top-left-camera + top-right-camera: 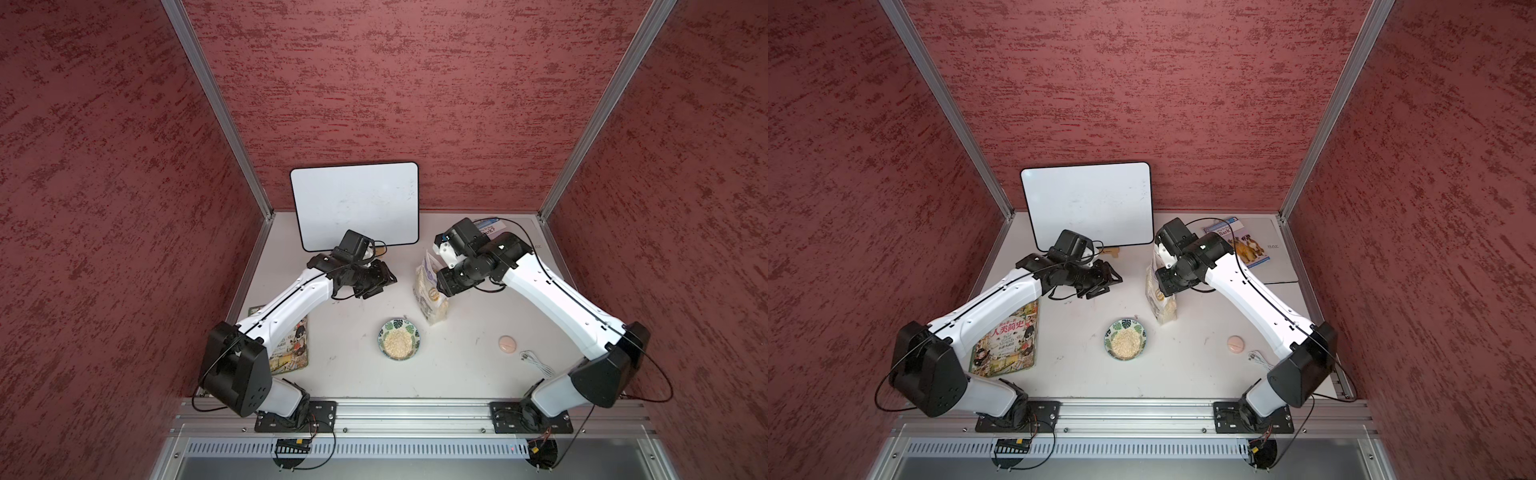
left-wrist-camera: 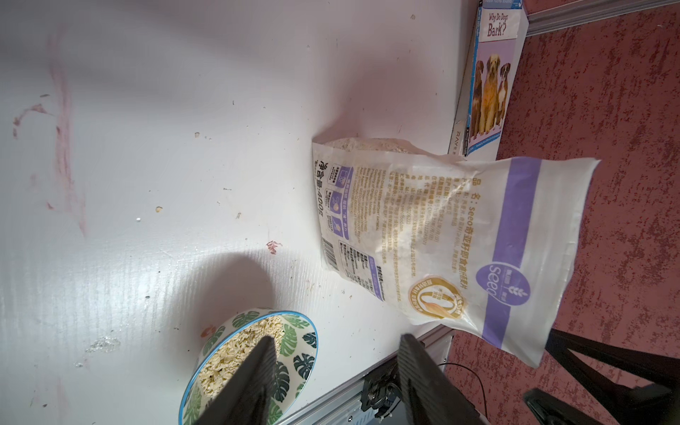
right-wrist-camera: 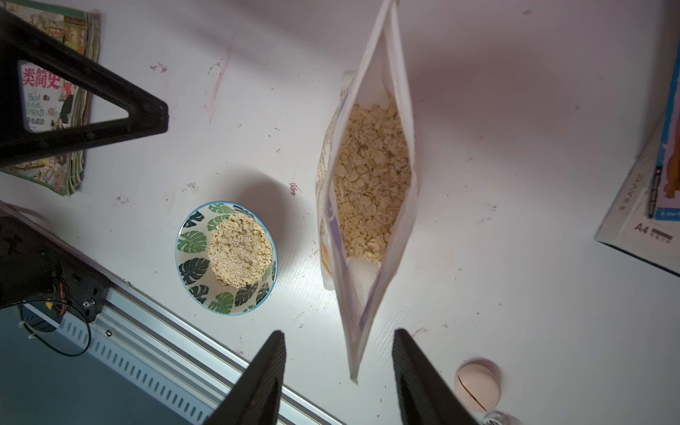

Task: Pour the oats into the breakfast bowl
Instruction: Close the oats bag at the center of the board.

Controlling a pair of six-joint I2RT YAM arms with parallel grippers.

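Note:
The breakfast bowl (image 1: 400,340), white with dark green leaves, stands on the table holding a mound of pale flakes, in both top views (image 1: 1125,340). The oats bag (image 1: 432,291) stands upright just behind and right of it, mouth open, with flakes inside (image 3: 371,176). My right gripper (image 3: 338,333) hovers over the bag's top, open; the bag's top corner lies between the jaws with a gap on each side. My left gripper (image 2: 336,337) is open and holds nothing, out to the left of the bag (image 2: 441,228) and behind the bowl (image 2: 298,331).
A whiteboard (image 1: 355,205) leans on the back wall. A magazine (image 1: 1009,340) lies under the left arm and a dog book (image 1: 1241,245) at the back right. A pink disc (image 1: 507,344) and a white cable (image 1: 536,361) lie right of the bowl.

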